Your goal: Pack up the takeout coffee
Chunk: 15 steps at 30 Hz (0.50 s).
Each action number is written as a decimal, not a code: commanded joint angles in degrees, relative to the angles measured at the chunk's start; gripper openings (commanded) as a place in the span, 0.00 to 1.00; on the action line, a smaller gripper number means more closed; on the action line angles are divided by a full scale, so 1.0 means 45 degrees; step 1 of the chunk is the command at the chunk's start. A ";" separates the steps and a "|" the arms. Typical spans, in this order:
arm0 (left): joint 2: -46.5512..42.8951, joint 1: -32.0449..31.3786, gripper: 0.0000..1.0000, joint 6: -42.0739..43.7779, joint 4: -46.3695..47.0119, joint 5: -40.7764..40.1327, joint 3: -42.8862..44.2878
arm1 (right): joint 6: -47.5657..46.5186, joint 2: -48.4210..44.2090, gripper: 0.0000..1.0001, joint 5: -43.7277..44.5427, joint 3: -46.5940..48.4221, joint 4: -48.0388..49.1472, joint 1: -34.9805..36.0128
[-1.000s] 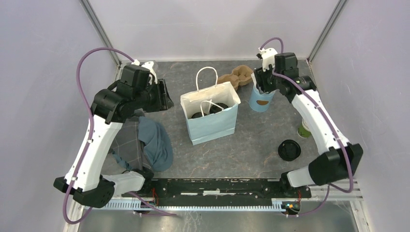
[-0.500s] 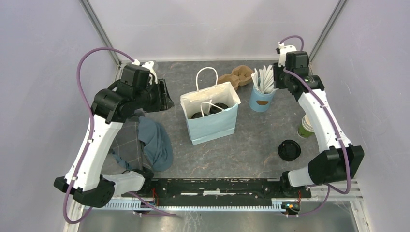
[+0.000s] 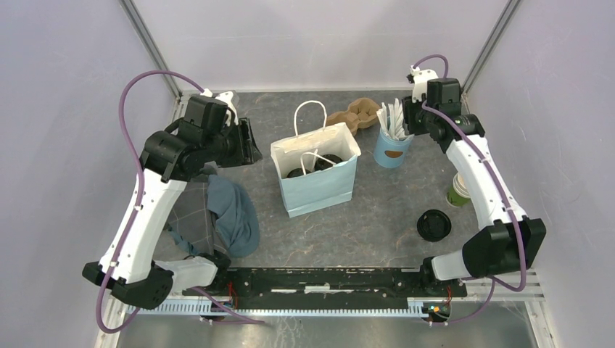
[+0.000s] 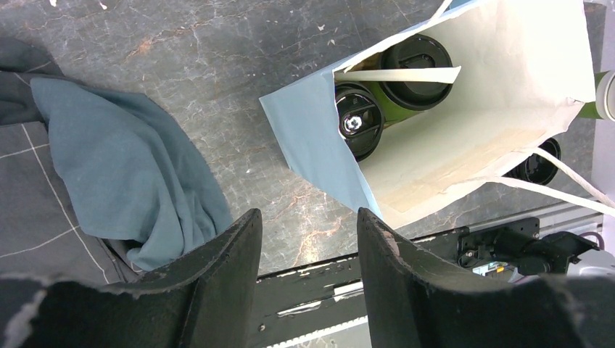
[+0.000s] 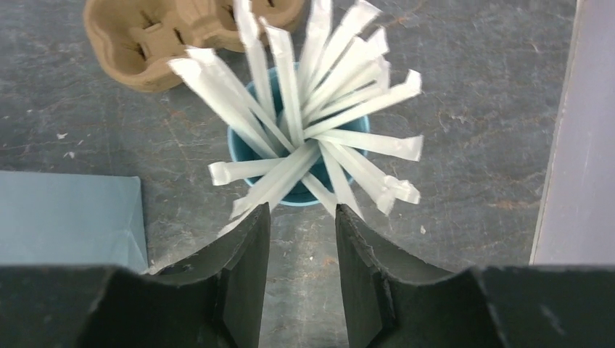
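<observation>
Holds left tool (image 4: 308,217) apart, empty, over tabletop (image 4: 181,58) beside blue bag (image 4: 312,145). Holds right tool (image 5: 301,210) apart too, nothing gripped, close to white sticks (image 5: 284,80) in light-blue cup (image 5: 243,148). Shows takeout coffee (image 4: 359,119) upright inside bag, lid on, beside second lidded cup (image 4: 417,61).

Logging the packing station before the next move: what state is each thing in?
blue paper bag: upright, open
lidded coffee cups: inside bag, lids on
green cup: upright, unlidded
black lid: loose on table
light-blue stick cup: upright, full
cardboard cup carrier: empty
cloth: crumpled
left gripper: open, empty
right gripper: open, over stick cup
</observation>
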 commanded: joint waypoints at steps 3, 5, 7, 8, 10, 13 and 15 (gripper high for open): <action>0.0027 0.0010 0.58 0.0264 0.0461 0.0158 0.0099 | -0.0806 -0.0955 0.46 -0.1359 -0.0522 0.0796 0.0962; 0.0054 0.0000 0.58 0.0273 0.0536 0.0429 0.0074 | -0.0839 -0.0762 0.48 -0.1385 -0.0682 0.0600 0.1087; 0.0117 0.0009 0.58 0.0298 0.0524 0.0515 0.0110 | -0.0858 -0.0579 0.48 -0.1233 -0.0664 0.0410 0.1090; 0.0127 0.0003 0.58 0.0302 0.0529 0.0544 0.0115 | -0.0868 -0.0514 0.46 -0.1139 -0.0682 0.0383 0.1083; 0.0089 0.0003 0.58 0.0320 0.0514 0.0548 0.0116 | -0.0872 -0.0397 0.42 -0.0977 -0.0635 0.0280 0.1084; 0.0046 0.0009 0.58 0.0322 0.0451 0.0500 0.0116 | -0.0907 -0.0343 0.34 -0.0794 -0.0624 0.0162 0.1082; 0.0000 0.0011 0.58 0.0312 0.0446 0.0469 0.0097 | -0.0922 -0.0384 0.30 -0.0727 -0.0683 0.0120 0.1090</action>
